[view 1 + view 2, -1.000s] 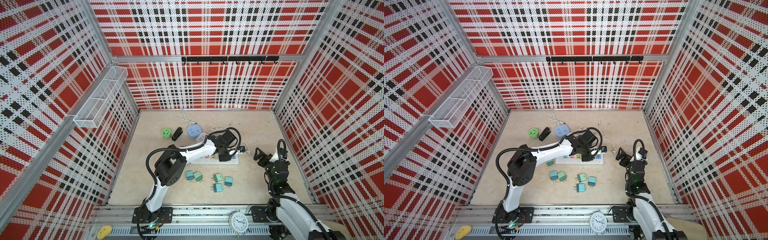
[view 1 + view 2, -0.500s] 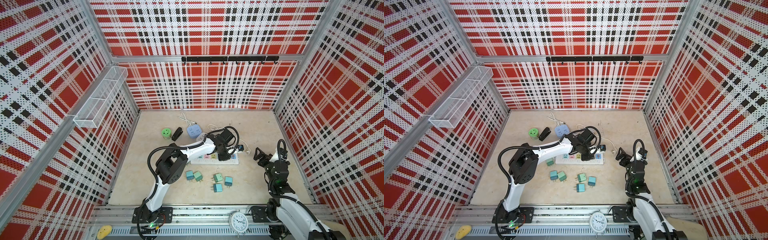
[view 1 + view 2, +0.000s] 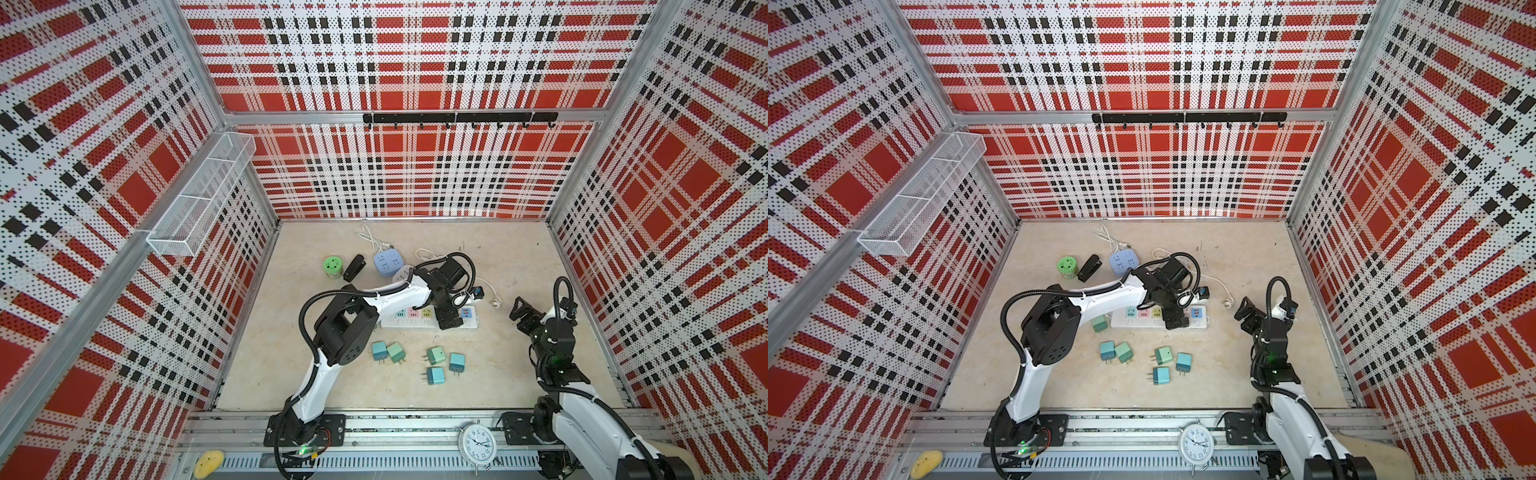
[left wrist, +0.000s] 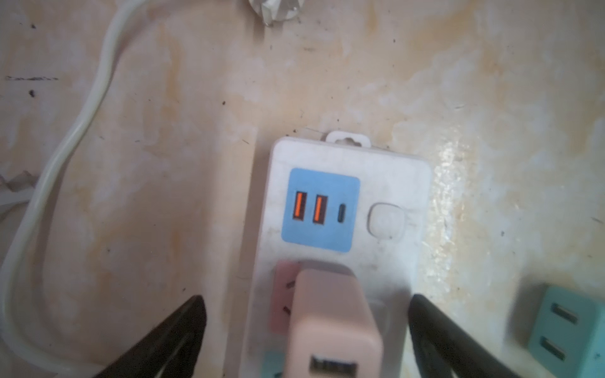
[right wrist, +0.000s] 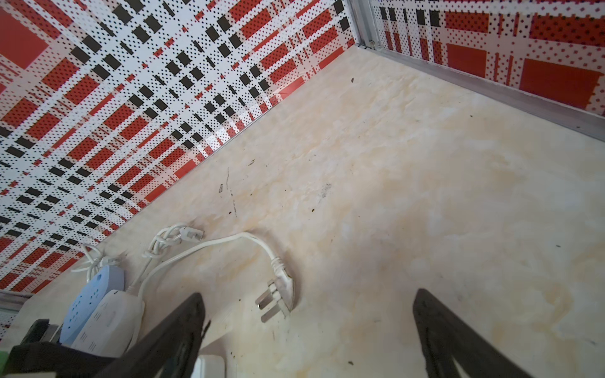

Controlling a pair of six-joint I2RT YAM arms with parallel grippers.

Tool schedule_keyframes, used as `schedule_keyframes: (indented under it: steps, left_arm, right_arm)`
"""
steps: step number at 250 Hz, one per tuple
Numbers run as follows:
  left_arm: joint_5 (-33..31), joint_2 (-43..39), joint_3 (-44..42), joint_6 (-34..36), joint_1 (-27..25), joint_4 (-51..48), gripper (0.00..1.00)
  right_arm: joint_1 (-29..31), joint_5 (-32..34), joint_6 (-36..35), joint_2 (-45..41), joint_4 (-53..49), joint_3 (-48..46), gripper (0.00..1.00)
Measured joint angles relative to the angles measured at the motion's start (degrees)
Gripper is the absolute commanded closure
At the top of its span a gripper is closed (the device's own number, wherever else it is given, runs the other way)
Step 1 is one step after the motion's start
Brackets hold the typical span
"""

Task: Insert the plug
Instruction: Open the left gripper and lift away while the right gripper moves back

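Pincer [image 4: 305, 297] newly apart, plug [image 4: 330, 322] seemingly seated

- The left tool [image 4: 306, 299] lets go! Its jaws, pinched shut a moment ago, now stand wide over the power strip [image 4: 389, 176].
- That leaves the pink plug [image 4: 330, 317] on its own, upright in the power strip, with both fingers clear of its sides.

The beige tabletop [image 3: 519, 257] carries a power strip [image 3: 409, 324] beneath the left gripper [image 3: 448, 316]. Teal adapters [image 3: 436, 356], apparently six, lie near it, toward the mounting rail [image 3: 415, 424].
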Motion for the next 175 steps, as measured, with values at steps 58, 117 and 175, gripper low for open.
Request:
schedule_keyframes:
  steps: [58, 117, 175]
  left_arm:
    - [-6.4, -12.0, -9.6, -2.9, -2.1, 3.7, 0.01]
    - [-19.1, -42.9, -30.1, -14.1, -8.3, 18.4, 0.01]
    - [-26.9, -67.4, -55.1, -32.6, 1.7, 29.2, 0.01]
  right_arm:
    - [0.0, 1.5, 0.8, 0.9, -1.0, 1.2, 0.0]
    - [0.0, 2.4, 1.7, 0.8, -2.5, 1.2, 0.0]
    - [0.3, -2.5, 1.2, 1.9, -7.7, 4.8, 0.07]
